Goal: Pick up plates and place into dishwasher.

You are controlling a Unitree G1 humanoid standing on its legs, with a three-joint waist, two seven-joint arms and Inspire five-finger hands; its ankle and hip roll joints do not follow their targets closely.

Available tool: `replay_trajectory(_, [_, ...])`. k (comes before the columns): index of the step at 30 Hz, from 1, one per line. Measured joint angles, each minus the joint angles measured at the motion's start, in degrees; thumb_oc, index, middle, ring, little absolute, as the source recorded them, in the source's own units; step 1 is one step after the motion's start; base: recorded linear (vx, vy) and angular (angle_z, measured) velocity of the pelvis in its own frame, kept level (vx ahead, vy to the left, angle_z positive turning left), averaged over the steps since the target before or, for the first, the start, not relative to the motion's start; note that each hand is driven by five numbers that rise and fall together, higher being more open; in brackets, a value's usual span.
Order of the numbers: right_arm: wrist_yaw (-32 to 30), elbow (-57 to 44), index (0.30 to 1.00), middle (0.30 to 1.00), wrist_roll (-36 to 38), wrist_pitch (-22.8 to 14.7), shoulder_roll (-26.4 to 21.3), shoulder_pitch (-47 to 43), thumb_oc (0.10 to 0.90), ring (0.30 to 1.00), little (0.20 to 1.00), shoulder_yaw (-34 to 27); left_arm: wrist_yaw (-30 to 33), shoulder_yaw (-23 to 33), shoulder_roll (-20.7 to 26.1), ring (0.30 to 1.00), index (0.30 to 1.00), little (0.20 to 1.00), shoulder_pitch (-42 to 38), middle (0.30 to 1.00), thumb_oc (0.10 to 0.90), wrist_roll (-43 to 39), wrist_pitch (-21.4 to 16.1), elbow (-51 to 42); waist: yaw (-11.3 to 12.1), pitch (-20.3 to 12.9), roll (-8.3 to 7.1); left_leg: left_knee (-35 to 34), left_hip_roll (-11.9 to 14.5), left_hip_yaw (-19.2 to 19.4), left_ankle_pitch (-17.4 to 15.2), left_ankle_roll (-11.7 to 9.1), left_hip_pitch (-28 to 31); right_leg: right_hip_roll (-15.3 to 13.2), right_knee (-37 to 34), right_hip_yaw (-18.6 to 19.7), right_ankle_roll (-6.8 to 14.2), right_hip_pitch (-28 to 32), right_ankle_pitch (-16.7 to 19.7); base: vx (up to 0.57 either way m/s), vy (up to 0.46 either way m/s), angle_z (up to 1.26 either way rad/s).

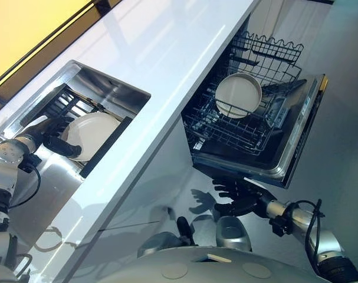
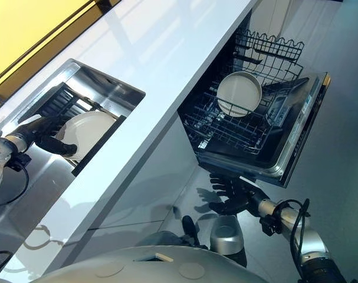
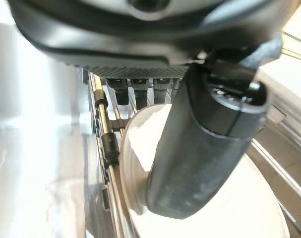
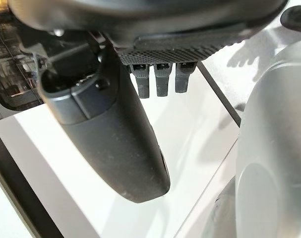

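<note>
While left hand (image 1: 52,138) fingers (image 3: 135,89) and thumb straddle rim of white plate (image 1: 91,134) in sink rack (image 1: 61,103), hand is still open, not yet holding it: slip risk on lift. Right hand (image 1: 237,197) spread, empty, below dishwasher rack (image 1: 226,132) holding second plate (image 1: 238,95).

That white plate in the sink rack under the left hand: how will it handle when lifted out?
The plate looks rigid and glazed, so probably slippery under the left hand. It leans on the rack rails, so it may slide or tip as it comes free. Likely ceramic: a knock against the steel sink could chip it.
</note>
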Motion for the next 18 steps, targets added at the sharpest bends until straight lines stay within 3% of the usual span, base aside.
replay_trajectory(1, [0.1,0.0,0.9,0.9,0.0,0.1,0.0,0.1,0.8,0.9,0.9,-0.2,0.0,0.9,-0.2,0.589,0.589,0.538,0.2,0.589,0.438,-0.9,0.4,-0.2,-0.1,0.0,0.04,0.0,0.0,-0.1,0.0,0.0,0.1,0.0,0.0,0.0,0.0,0.0,0.0,0.0,0.0,0.0])
replay_trajectory(2, [0.1,0.0,0.9,0.9,0.0,0.3,0.0,0.3,0.8,0.9,0.9,-0.5,0.0,1.9,-0.9,0.465,0.465,0.392,0.8,0.465,0.292,-2.0,1.2,-0.3,-0.3,0.0,0.09,0.0,-0.1,-0.3,0.0,0.1,0.2,-0.1,0.0,0.0,0.1,0.2,0.0,0.0,0.0,0.0])
replay_trajectory(4, [0.7,0.0,0.9,0.9,0.0,0.8,0.1,0.8,0.8,0.9,0.9,-1.1,2.1,4.2,-2.5,0.491,0.491,0.422,1.9,0.491,0.322,-4.7,1.9,-0.4,-0.2,0.0,0.08,0.0,-0.2,-0.3,-0.1,0.2,0.3,-0.2,0.0,0.0,0.1,0.3,0.0,0.0,0.0,0.0])
replay_trajectory(5, [0.8,0.0,0.9,0.9,0.0,1.2,0.1,1.0,0.8,0.9,0.9,-1.2,3.3,5.4,-3.4,0.441,0.441,0.365,2.2,0.441,0.265,-5.9,2.0,-0.4,-0.2,0.0,0.07,0.0,-0.3,-0.4,-0.1,0.2,0.5,-0.3,-0.1,0.0,0.1,0.6,0.0,0.0,0.0,0.0])
replay_trajectory(6, [0.9,0.0,0.9,0.9,0.0,1.4,0.2,1.1,0.8,0.9,0.9,-1.2,4.0,5.8,-3.9,0.439,0.439,0.362,2.7,0.439,0.262,-7.3,1.9,-0.5,-0.1,0.0,0.06,0.0,-0.3,-0.4,-0.2,0.3,0.9,-0.3,-0.1,0.0,0.2,0.8,-0.1,0.0,0.0,0.0])
replay_trajectory(7, [1.2,0.0,0.9,0.9,-0.2,1.4,0.5,1.2,0.8,0.9,0.9,-1.3,5.7,6.5,-4.8,0.326,0.326,0.23,3.8,0.326,0.13,-9.0,1.8,-0.8,-0.1,0.0,0.09,0.0,-0.3,-0.4,-0.3,0.5,1.3,-0.3,-0.1,0.0,0.3,1.1,-0.2,0.03,-0.003,-0.09])
replay_trajectory(8, [1.3,0.0,0.9,0.9,-0.5,1.4,0.7,1.2,0.8,0.9,0.9,-1.4,7.2,7.8,-5.9,0.3,0.3,0.2,4.9,0.3,0.1,-10.6,1.4,-1.2,0.0,-0.1,0.18,0.0,-0.3,-0.6,-0.5,0.5,1.5,-0.3,-0.1,0.0,0.3,1.2,-0.2,0.03,-0.001,-0.11])
replay_trajectory(12, [3.1,0.1,0.9,0.9,-3.7,1.5,2.7,2.5,0.8,0.9,0.9,-2.3,13.2,12.4,-11.5,0.3,0.3,0.2,8.8,0.3,0.1,-20.6,-2.0,-4.6,1.4,-0.1,0.08,0.0,-0.4,-1.1,-0.6,0.5,2.0,-0.4,-0.2,-0.6,0.5,1.8,-0.3,0.01,-0.006,0.01])
replay_trajectory(18, [5.2,0.2,0.9,0.9,-5.3,1.3,5.6,2.0,0.8,0.9,0.9,-2.8,17.4,12.5,-16.5,0.3,0.3,0.2,11.5,0.3,0.1,-24.5,-6.8,-8.3,2.4,-0.4,-0.38,0.0,-0.6,-1.6,-0.7,0.5,2.3,-0.9,-0.1,-1.8,0.5,2.2,-0.4,0.0,-0.021,0.03])
